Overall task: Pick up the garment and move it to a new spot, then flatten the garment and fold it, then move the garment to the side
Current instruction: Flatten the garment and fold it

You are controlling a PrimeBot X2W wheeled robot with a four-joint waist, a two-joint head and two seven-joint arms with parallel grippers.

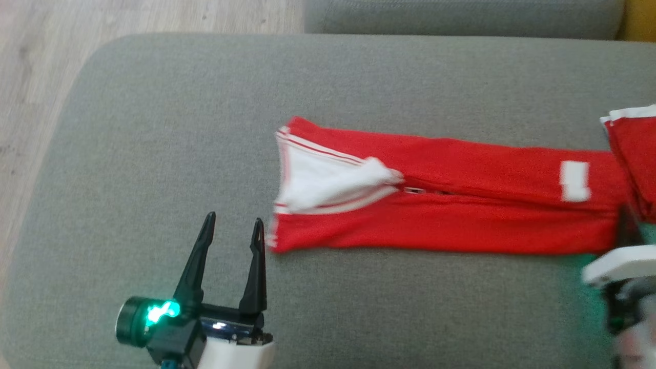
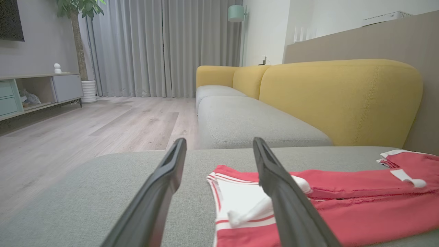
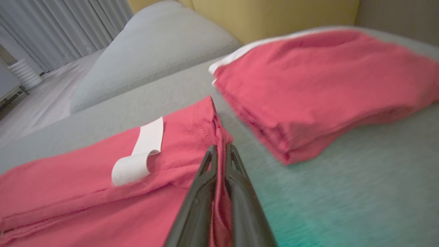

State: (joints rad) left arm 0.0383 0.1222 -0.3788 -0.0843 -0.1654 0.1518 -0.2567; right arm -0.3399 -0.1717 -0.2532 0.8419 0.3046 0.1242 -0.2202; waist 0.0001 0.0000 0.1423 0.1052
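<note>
At the right end of the folded strip your right gripper (image 3: 221, 149) is pinched on the hem of the garment (image 1: 461, 215). Your left gripper (image 1: 233, 225) stands open just beside the collar end, mid-cushion. Lift with one end held and the folded strip could sag and unfold. A second red pile (image 3: 308, 85) lies near the hem; a wide swing could drag it.

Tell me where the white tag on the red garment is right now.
In the head view the white tag lies on the red garment near its right end, just left of the right gripper pinching that edge.
</note>
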